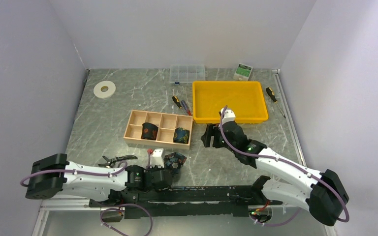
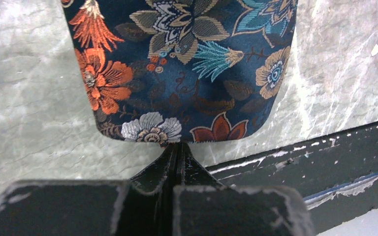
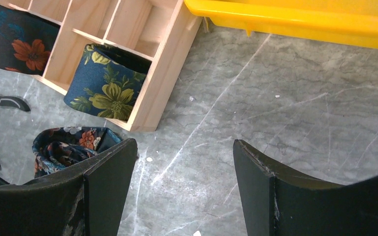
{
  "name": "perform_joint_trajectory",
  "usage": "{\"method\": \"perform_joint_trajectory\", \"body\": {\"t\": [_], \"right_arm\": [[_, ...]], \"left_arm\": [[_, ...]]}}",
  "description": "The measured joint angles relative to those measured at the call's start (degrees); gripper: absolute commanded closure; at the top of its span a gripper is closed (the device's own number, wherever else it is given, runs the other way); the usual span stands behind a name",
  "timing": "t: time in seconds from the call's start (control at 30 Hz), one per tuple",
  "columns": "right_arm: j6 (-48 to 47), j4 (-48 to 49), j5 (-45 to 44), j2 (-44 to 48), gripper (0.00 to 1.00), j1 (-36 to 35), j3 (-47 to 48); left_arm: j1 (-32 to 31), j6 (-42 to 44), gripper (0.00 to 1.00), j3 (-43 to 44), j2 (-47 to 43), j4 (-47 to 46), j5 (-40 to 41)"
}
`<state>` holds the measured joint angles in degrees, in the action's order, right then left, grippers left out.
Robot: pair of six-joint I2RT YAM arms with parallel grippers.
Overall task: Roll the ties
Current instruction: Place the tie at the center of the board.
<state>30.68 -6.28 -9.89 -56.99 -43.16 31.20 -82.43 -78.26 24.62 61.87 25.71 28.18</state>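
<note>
My left pincer (image 2: pixel 177 151) is clenched, its tips touching the near edge of the tie (image 2: pixel 187 73), which lies bundled on the table (image 2: pixel 24 98) straight ahead of it; if cloth is caught I cannot tell. The right pincer (image 3: pixel 184 152), released, hangs farther from it.

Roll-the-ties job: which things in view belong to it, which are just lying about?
Job:
- tie, pinched by shut left gripper
- two rolled ties in wooden box
- right gripper, open and empty

Lying about:
- pliers
- tape roll
- screwdrivers
- yellow tray
- clear parts case
- small green-and-white box
</note>
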Motion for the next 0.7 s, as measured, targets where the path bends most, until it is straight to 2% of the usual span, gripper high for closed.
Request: {"method": "perform_joint_trajectory", "body": {"t": [0.3, 0.57, 0.7], "right_arm": [[1.5, 2.0, 1.5, -3.9, 0.25, 0.0, 0.0], [2.4, 4.4, 4.2, -7.3, 0.27, 0.0, 0.0], [2.6, 6.4, 5.1, -9.6, 0.27, -0.9, 0.0]], "left_arm": [[1.6, -2.3, 0.97, -4.4, -0.8, -8.7, 5.1], [9.1, 0.5, 0.97, -6.2, -2.5, -10.6, 6.1], [10.9, 2.6, 0.97, -6.5, -2.1, -12.9, 5.6]]}}
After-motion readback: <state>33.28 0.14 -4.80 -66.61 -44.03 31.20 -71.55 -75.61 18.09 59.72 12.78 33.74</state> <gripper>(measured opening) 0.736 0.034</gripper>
